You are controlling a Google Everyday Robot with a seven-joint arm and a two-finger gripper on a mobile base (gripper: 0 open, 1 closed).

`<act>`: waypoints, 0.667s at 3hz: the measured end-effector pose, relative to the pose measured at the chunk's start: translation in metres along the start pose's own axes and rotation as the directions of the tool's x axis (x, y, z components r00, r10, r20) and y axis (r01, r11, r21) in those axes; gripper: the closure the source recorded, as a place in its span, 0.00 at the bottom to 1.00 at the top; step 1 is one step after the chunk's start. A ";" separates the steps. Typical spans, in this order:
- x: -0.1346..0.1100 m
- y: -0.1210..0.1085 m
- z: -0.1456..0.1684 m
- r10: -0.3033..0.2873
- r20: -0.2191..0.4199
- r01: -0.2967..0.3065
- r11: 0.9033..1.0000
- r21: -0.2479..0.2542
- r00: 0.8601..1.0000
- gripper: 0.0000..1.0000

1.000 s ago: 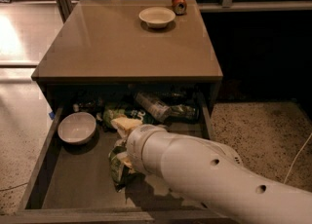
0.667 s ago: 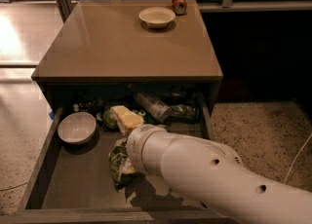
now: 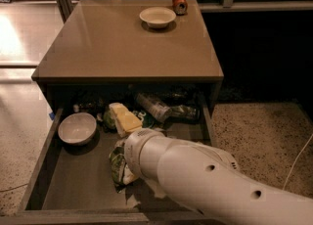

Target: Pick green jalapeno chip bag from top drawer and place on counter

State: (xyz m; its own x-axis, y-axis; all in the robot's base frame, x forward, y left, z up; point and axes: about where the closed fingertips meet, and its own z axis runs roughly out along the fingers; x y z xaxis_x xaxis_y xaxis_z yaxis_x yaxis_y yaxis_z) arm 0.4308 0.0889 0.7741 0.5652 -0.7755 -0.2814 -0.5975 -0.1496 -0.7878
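The white arm (image 3: 195, 180) comes in from the lower right and reaches down into the open top drawer (image 3: 73, 185). Its rounded end covers most of the gripper, which sits low in the drawer's middle, close to the front part of the flat bottom. The gripper itself is mostly hidden under the arm, but it is wide open and has hold of nothing.

Right at the gripper's place, sticking out from under the left side of the arm's end as seen, lies the green jalapeno chip bag (image 3: 117, 163). It is dark green with pale markings, crumpled, and rests on the drawer bottom. Part of it is covered by the arm.

Left of the gripper and a little farther back, a white bowl (image 3: 77, 128) stands upright near the drawer's left wall, well apart from the bag. One of the gripper's open fingers shows pale yellow, near the arm's end. Farther back and slightly right, a clear plastic bottle (image 3: 154, 106) lies on its side, with a dark crumpled wrapper (image 3: 185, 112) beside it towards the right wall. More dark items sit in shadow at the drawer's back; I cannot make them out.

Above and beyond the gripper spreads the counter (image 3: 122, 48), tan and glossy. At its far side stands a shallow cream bowl (image 3: 157, 17), and just behind it to the right a small reddish can (image 3: 179, 2).
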 end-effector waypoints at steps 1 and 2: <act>0.000 0.000 0.000 0.000 0.000 0.000 1.000 0.000 1.000 0.09; 0.000 0.000 0.000 0.000 0.000 0.000 1.000 0.000 1.000 0.22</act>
State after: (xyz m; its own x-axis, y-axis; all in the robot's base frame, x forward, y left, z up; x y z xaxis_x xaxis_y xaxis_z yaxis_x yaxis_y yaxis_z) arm 0.4308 0.0889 0.7741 0.5652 -0.7755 -0.2814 -0.5975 -0.1497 -0.7878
